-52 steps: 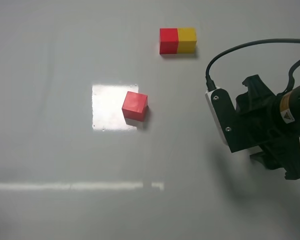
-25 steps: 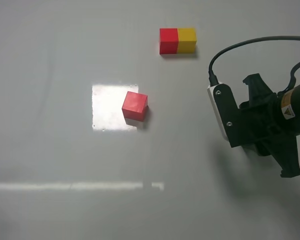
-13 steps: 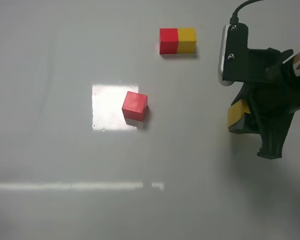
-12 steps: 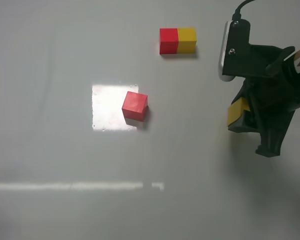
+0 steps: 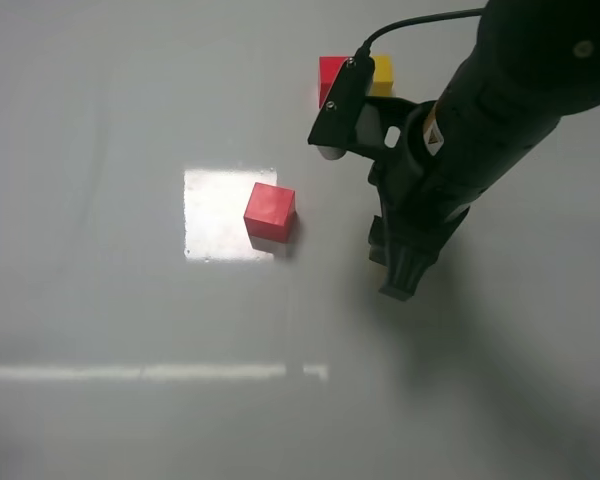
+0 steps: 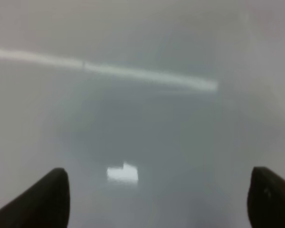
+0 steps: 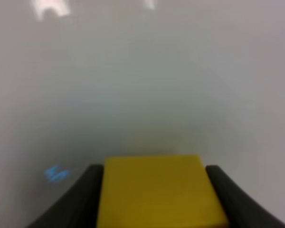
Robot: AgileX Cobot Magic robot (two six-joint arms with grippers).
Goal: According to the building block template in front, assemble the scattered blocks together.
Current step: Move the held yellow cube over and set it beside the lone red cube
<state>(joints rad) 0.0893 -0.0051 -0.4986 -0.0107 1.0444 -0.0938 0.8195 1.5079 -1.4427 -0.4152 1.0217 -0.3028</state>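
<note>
The right claw [image 7: 154,194] was clenched on the yellow cube [image 7: 156,183], its two dark fingers [image 7: 83,192] pressed against opposite sides of the block. From the high camera this claw [image 5: 400,268] hung to the right of the red cube [image 5: 270,211], apart from it, with the arm hiding the yellow cube; whether that cube touched the desk [image 5: 100,130] could not be told. The red cube sat at the right edge of a bright patch of glare [image 5: 215,215]. At the far side lay the template [image 5: 330,75], partly covered by the arm. The left claw [image 6: 159,199] was released, its fingers spread wide over the desk.
</note>
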